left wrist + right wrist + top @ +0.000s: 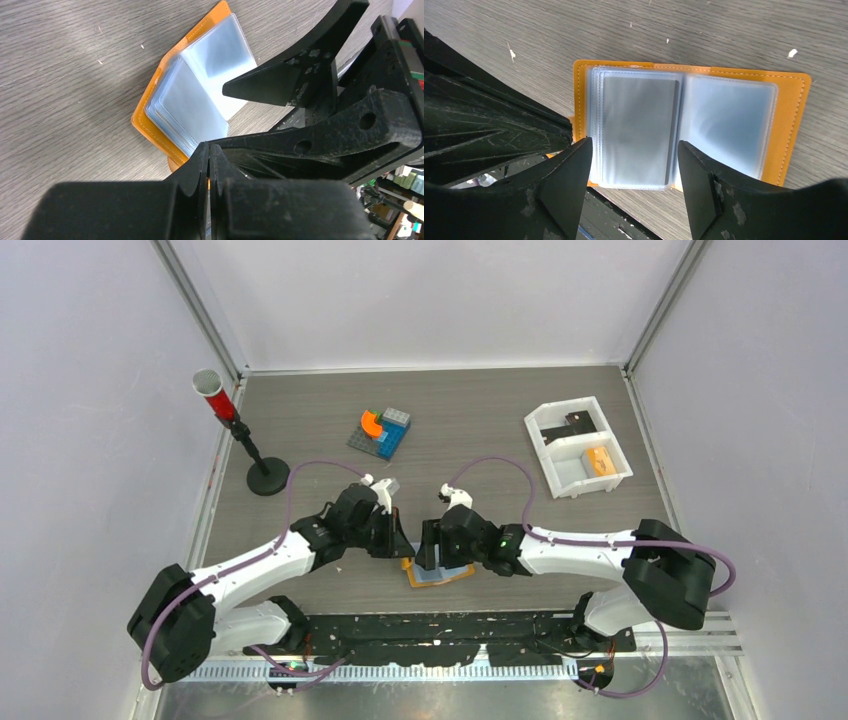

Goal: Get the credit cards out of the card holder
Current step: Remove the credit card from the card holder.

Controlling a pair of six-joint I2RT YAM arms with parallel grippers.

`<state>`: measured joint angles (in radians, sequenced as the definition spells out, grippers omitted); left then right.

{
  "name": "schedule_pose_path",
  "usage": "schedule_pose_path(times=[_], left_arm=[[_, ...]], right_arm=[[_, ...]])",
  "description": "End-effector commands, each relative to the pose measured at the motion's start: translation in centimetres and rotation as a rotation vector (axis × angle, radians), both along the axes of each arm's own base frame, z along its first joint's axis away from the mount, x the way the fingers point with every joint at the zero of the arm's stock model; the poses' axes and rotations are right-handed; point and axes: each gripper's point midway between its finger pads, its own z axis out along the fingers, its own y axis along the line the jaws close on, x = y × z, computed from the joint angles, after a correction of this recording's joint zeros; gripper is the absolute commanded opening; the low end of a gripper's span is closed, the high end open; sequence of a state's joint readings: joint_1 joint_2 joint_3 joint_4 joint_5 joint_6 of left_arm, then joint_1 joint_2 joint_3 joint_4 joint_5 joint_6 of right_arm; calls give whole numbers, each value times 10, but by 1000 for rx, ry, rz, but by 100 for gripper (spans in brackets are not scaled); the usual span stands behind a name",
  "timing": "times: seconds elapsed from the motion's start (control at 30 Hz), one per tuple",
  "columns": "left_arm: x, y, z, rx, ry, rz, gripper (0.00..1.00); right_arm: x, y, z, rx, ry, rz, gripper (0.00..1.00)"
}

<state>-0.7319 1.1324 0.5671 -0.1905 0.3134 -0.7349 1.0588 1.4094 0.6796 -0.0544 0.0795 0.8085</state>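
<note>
The tan-orange card holder (440, 576) lies open on the table near the front edge, its pale clear sleeves (192, 100) fanned out. My left gripper (209, 150) is shut just above the holder's small orange tab (173, 163) at its edge. My right gripper (634, 147) is open, with one finger (566, 180) on each side of the near end of the left sleeve stack. No credit card shows through the top sleeve of that stack. The sleeve on the right half (729, 120) looks pale. In the top view both grippers meet over the holder.
A white two-compartment tray (540, 445) at the back right holds a small orange block (600, 460) and a dark flat piece (577, 423). Toy bricks (381, 430) sit at the back centre. A red cup on a black stand (220, 405) is back left. The black table edge (624, 215) runs just below the holder.
</note>
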Motion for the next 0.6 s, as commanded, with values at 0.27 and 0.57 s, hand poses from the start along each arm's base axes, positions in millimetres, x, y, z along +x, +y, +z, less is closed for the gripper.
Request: schedule_pose_path(times=[0.27,0.57], left_arm=[[13,-15,31,-115,-51,43,0],[13,-10,26,-96,-48,65,0]], right_arm=[[0,21,18,146,-33,25,70],[4,9,4,76,-26,-29,57]])
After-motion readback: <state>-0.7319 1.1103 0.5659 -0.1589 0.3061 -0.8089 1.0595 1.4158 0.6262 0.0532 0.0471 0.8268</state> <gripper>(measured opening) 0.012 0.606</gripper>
